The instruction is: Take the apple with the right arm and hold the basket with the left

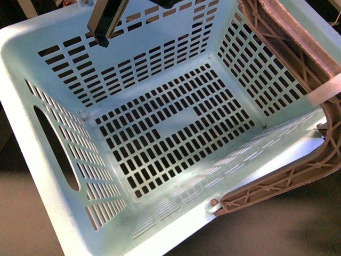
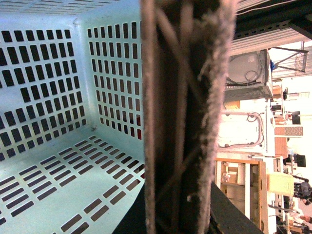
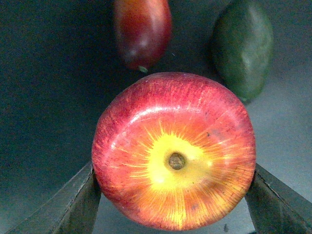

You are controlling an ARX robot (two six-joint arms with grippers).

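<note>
The glossy red apple [image 3: 173, 146], its yellow-orange blush and stem end facing the camera, fills the right wrist view. My right gripper [image 3: 175, 210] is shut on it, one dark finger [image 3: 73, 204] pressed on each side. The pale mint-green basket [image 1: 48, 160] fills the front view, tilted, with nothing inside it. Its brownish ribbed handle [image 1: 287, 186] runs along the right side. In the left wrist view that handle [image 2: 180, 97] stands right at the camera, and my left gripper [image 2: 183, 214] is shut around it. Neither the apple nor the right gripper shows in the front view.
Behind the apple, a dark red fruit [image 3: 142, 31] and a dark green fruit [image 3: 243, 46] lie on a grey surface. A dark metal bar [image 1: 106, 24] hangs over the basket's far wall. Shelving and equipment [image 2: 253, 78] stand beyond the handle.
</note>
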